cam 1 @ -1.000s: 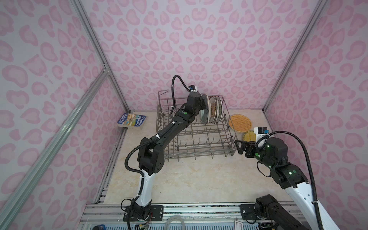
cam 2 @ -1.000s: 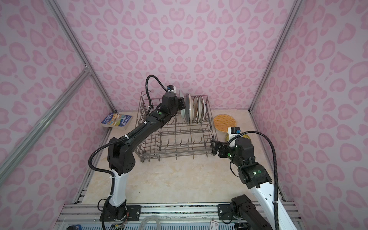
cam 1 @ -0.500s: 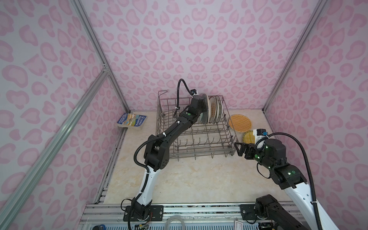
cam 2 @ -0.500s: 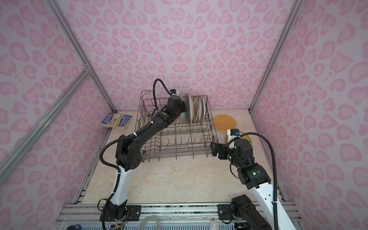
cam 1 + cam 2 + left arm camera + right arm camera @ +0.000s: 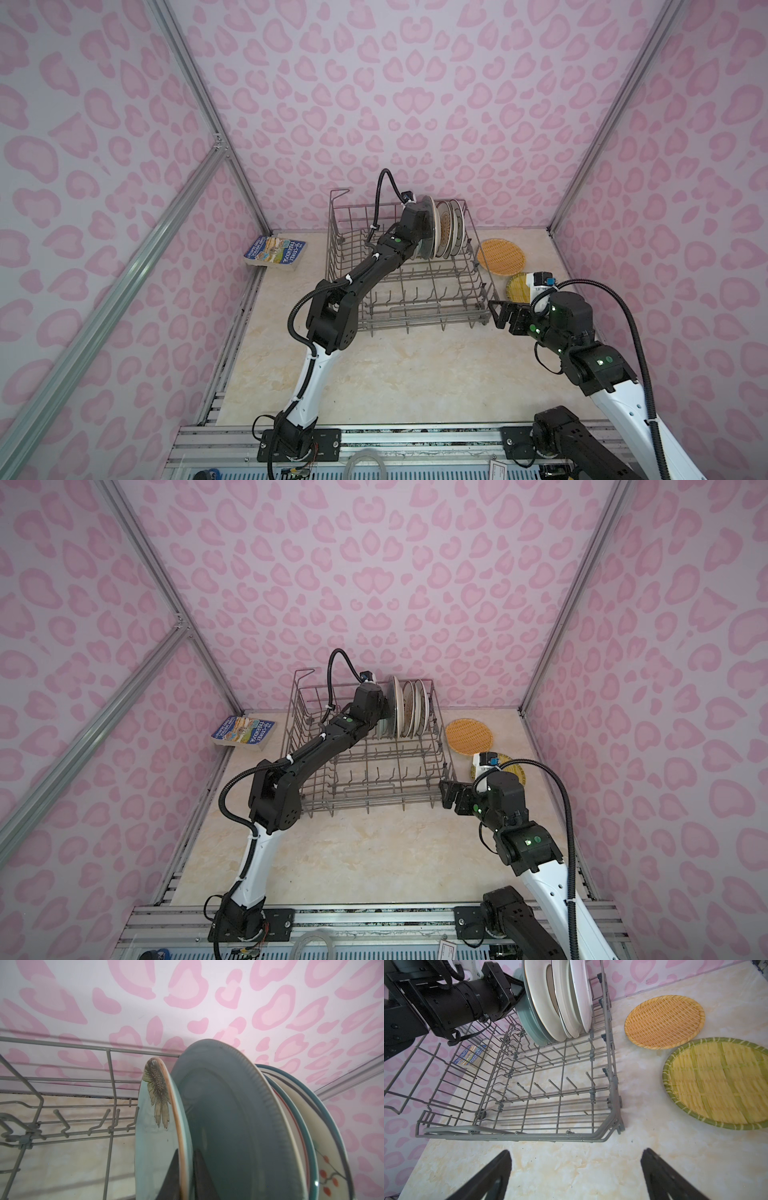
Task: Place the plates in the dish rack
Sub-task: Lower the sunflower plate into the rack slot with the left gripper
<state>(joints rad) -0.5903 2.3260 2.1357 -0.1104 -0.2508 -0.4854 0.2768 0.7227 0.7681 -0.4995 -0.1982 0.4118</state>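
Blue paperback book flat on the marbled tabletop, beside the pink-patterned wall.

the left arm and right arm share white lower links, black upper links and bulky black joint housings dotted with green lights. a ribbed black cable loops along each. screwed black base plates anchor them. the right end effector has tapered black fingers.

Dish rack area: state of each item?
dish rack: partly loaded
pale blue-green plate: upright, racked
grey-blue plate: upright, racked
white plates: upright, racked
orange woven plate: flat on table
yellow woven plate: flat on table
book: closed, lying flat
left gripper: straddling pale blue-green plate's rim, grip unclear
right gripper: open, empty
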